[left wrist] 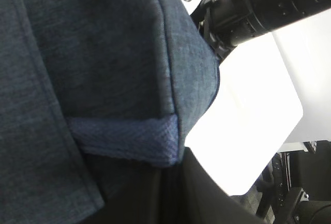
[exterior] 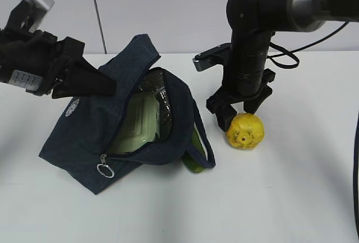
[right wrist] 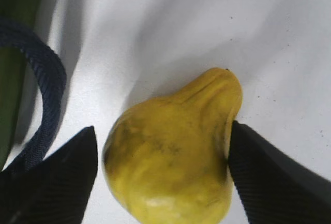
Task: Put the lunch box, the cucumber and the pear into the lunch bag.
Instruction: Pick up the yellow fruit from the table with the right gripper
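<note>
My white table (exterior: 291, 198) fills the lower part of the exterior view, matte and plain, with soft grey shadows lying on it. Close up from my right wrist its surface (right wrist: 207, 27) shows a few tiny dark specks. Behind its far edge stands a pale wall (exterior: 168, 7), split by one thin dark seam (exterior: 97, 13) that runs slightly tilted from top to tabletop.

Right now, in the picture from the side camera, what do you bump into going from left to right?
Left gripper pinching the lunch bag → lunch box peeking out of the bag → cucumber under the strap → pear, with the right gripper open above it.
</note>
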`<state>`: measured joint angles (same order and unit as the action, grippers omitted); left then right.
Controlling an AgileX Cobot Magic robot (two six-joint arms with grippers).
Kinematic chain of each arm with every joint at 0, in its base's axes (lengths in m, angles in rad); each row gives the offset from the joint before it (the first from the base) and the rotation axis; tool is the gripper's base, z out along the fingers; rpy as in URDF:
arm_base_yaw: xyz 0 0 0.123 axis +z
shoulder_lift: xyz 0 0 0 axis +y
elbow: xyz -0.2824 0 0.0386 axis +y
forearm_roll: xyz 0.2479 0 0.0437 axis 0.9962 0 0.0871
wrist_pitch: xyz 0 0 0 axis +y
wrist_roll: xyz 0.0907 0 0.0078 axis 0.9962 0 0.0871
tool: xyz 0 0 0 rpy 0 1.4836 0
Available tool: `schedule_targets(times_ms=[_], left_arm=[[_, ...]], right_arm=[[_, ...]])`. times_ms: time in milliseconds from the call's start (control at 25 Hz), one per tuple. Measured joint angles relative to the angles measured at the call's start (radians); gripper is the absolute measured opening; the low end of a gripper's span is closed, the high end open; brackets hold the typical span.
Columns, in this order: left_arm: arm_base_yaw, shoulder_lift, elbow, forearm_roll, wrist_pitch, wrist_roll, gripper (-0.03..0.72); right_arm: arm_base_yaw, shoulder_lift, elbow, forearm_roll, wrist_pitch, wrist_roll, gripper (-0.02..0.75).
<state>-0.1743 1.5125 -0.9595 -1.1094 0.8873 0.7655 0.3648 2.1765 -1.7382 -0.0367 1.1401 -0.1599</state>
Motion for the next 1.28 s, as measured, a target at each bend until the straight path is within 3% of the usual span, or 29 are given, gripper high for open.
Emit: schedule_targets(times_ms=[520, 840, 1280], left_arm=[[0.0, 0.0, 0.0, 0.0, 0.0, 0.0, 0.001], [0.0, 0.0, 0.0, 0.0, 0.0, 0.0, 0.001], [0.0, 0.0, 0.0, 0.0, 0.0, 0.0, 0.001]], right_arm=[[0.0, 0.002, 0.0, -0.072, 0.044, 0.208, 0.612], [-0.002, 0.002, 0.0, 0.01, 0.047, 0.029, 0.61], [-0.002, 0.002, 0.0, -0.005, 0.063, 0.027, 0.573]])
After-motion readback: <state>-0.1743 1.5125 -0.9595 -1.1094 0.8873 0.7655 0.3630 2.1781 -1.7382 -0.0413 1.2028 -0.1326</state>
